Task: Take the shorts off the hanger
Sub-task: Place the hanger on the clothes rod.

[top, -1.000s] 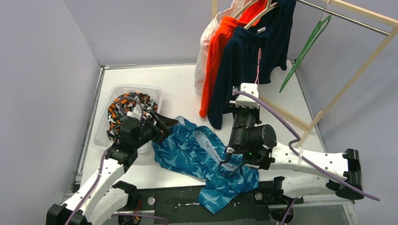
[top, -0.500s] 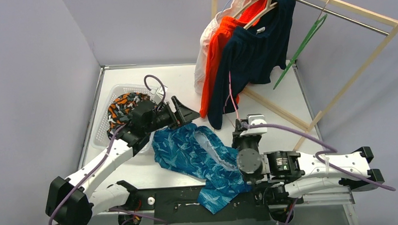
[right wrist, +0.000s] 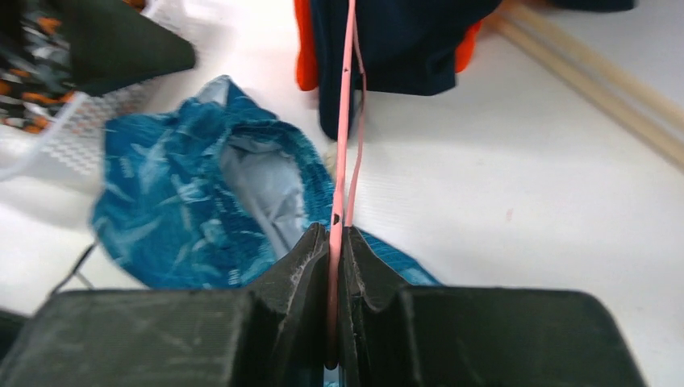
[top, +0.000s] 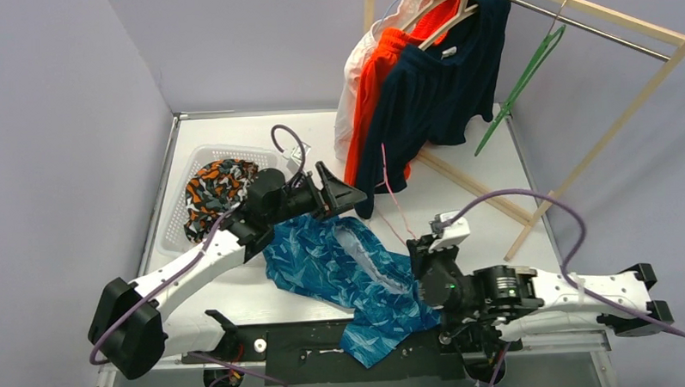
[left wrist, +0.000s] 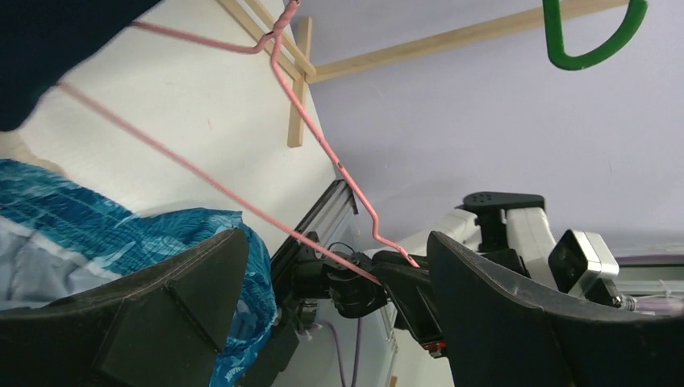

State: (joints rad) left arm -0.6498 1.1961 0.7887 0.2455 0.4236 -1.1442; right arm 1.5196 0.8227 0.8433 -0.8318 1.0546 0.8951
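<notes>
The teal-blue shorts (top: 342,267) lie crumpled on the table, off any hanger; they also show in the right wrist view (right wrist: 169,218) and the left wrist view (left wrist: 97,218). My right gripper (top: 423,249) (right wrist: 336,238) is shut on a thin pink hanger (top: 394,205) (right wrist: 345,121) that slants up to the hem of the navy shorts (top: 430,87). My left gripper (top: 346,189) (left wrist: 337,242) is open and empty over the teal shorts' far edge, facing the pink hanger (left wrist: 323,149). Orange shorts (top: 374,89) and white shorts (top: 352,77) hang on the rack. Camouflage shorts (top: 214,185) lie in the basket.
A white mesh basket (top: 177,221) stands at the left. The wooden rack (top: 608,29) spans the back right, its base rail (top: 472,185) on the table. An empty green hanger (top: 516,84) hangs from the rail. The teal shorts droop over the table's near edge.
My right gripper has pulled back toward the near edge, drawing the pink hanger with it. My left arm has swung from the basket to the right, toward the hanger, jaws open.
</notes>
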